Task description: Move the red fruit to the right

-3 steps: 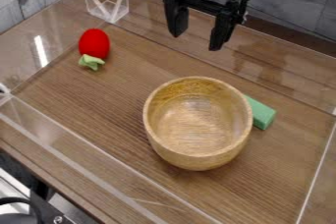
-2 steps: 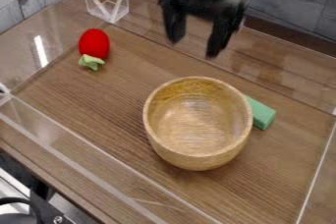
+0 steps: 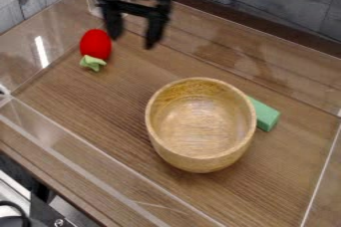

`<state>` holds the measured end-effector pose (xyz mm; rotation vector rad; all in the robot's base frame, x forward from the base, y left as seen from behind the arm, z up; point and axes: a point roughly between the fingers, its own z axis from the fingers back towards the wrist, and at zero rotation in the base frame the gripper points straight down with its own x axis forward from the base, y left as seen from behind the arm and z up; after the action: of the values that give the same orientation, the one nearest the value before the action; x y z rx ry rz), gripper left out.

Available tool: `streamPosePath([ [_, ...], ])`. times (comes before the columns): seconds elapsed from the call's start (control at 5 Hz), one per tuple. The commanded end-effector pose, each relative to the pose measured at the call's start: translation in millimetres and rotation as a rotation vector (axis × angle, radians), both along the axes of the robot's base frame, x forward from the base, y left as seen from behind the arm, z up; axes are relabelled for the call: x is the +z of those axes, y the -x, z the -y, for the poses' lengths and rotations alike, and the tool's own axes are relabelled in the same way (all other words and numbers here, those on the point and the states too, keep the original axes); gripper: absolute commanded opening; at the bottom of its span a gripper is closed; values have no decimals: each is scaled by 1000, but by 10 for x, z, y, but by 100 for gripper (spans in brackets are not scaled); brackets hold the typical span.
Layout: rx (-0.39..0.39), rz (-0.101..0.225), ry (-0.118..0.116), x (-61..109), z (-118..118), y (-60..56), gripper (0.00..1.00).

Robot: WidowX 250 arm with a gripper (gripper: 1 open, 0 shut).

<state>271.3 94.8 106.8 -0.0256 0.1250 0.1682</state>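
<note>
One red fruit (image 3: pixel 95 43): matte, w/ lt green leafy cap (image 3: pixel 92 63) pointing to near side; lies on far-left part of table (image 3: pixel 80 112), left of bowl & farther back.
Claw (image 3: pixel 134 34): dark, motion-blurred, at far-left; fingers spread wide, nothing pinched btwn them. Hangs just right of fruit, w/ its left part close by fruit's far-right edge; can't tell if touching.
Bowl (image 3: pixel 200 84): lg, round, tan, wood-look; upright, open side up, nr middle, slightly right & toward near side. Inside is plain tan, w/ a paler shiny patch at near-right.
Green block (image 3: pixel 265 115): sm, flat, teal-green, w/ a lt mark on top; on table just right of bowl's far-right rim, set at a slant.
White wire item (image 3: pixel 94 2): thin, pale, at far-left edge, partly hidden behind claw; shape n/c.
Table: brown wood, visible grain & plank seams, lt edges; runs from far side to near side, w/ darker zone beyond left edge.
Black part w/ cables (image 3: pixel 24 211): near-left corner, cut off by frame; type n/c.
Pale object (image 3: pixel 330 207): near-left corner, mostly out of frame, can't ID.
</note>
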Motion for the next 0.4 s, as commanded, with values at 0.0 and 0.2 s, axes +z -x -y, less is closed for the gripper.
streamPosePath([
  [0.0,-14,71,-20,156,-367,-88,100],
  [0.2,-15,77,-3,134,-573,-84,100],
])
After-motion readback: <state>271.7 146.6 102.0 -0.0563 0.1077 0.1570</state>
